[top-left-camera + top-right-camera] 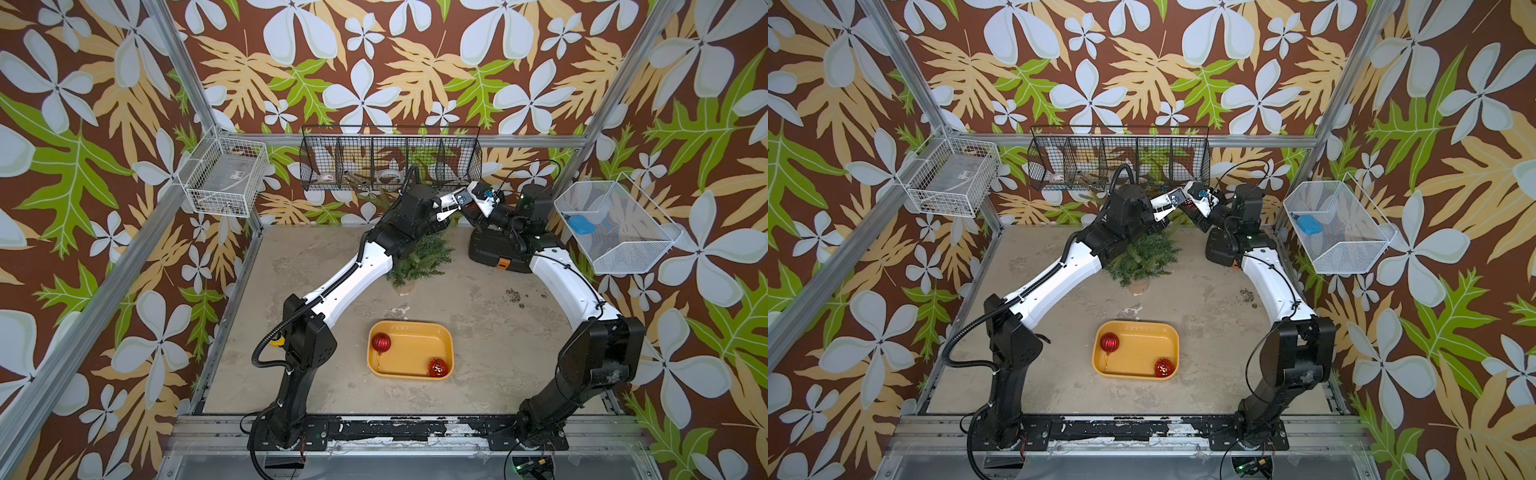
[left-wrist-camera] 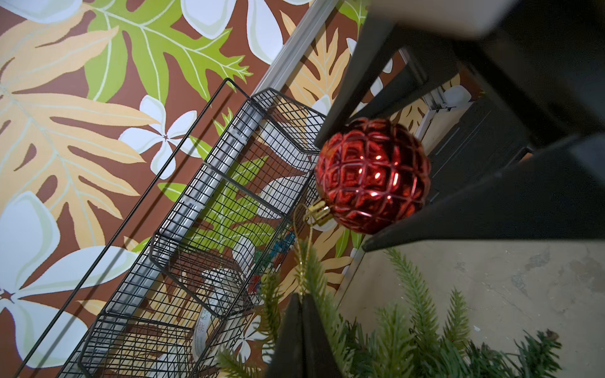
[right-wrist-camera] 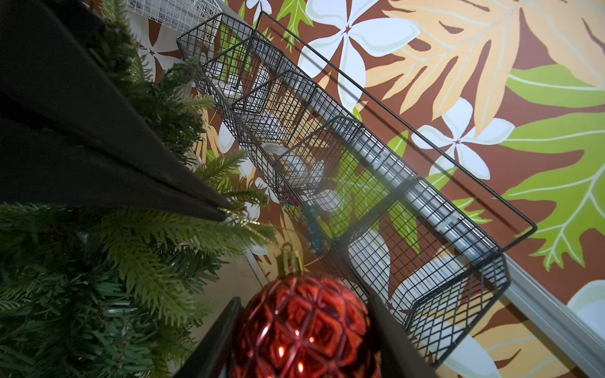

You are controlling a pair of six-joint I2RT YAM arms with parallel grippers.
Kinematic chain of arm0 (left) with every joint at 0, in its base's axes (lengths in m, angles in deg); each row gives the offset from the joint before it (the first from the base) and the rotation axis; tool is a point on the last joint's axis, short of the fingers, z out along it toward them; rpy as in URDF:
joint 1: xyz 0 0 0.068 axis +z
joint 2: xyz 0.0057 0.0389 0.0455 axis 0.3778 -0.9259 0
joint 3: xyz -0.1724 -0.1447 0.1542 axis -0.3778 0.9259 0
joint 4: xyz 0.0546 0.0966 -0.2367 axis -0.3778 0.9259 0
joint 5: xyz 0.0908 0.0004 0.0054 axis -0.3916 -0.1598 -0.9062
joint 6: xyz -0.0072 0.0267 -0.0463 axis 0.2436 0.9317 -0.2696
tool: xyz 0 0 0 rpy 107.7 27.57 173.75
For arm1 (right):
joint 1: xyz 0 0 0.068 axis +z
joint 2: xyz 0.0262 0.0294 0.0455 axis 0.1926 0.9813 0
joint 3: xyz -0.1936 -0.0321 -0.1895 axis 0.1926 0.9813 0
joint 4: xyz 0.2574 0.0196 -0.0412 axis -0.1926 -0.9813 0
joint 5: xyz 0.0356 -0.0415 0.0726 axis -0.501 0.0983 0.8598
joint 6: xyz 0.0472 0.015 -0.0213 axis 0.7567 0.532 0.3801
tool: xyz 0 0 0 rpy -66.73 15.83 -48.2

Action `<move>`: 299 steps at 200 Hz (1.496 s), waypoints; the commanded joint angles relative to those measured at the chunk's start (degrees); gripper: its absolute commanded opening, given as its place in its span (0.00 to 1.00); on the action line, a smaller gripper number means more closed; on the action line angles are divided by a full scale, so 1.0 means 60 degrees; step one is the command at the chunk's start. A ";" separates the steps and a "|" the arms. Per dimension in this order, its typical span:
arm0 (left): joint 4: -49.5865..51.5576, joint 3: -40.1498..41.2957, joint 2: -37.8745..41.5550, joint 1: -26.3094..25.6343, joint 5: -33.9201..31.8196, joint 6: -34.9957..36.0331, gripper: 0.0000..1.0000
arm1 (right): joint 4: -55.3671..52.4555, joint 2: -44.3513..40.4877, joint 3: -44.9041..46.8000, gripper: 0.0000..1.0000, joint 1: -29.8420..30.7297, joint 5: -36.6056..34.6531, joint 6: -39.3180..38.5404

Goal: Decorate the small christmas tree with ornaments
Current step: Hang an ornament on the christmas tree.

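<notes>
I've got the lattice-patterned red bauble [image 3: 302, 330] squeezed at its sides by my right gripper [image 3: 302, 340], up beside the small christmas tree [image 1: 419, 259] at the back of the table. It looks light, glossy and likely brittle, so I'd work by the gold loop [image 2: 299, 258]. My left gripper [image 3: 224, 212], pressed together, is pinching that thread at the branch tips. Both arms reach high, wrists nearly meeting. Two more baubles wait in the yellow tray [image 1: 409, 376].
</notes>
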 commanded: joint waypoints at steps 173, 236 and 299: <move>0.0001 -0.0178 -0.0244 0.0027 -0.0368 -0.0028 0.00 | -0.0349 0.0266 -0.0228 0.19 0.0384 0.0330 -0.0375; 0.0291 -0.0431 -0.0331 0.0021 -0.0273 -0.0128 0.00 | -0.0567 0.0140 -0.0077 0.19 0.0395 0.0372 -0.0488; 0.0396 -0.0442 -0.0318 0.0020 -0.0196 -0.0153 0.00 | -0.1170 0.0051 -0.0032 0.19 0.0612 0.0792 -0.0956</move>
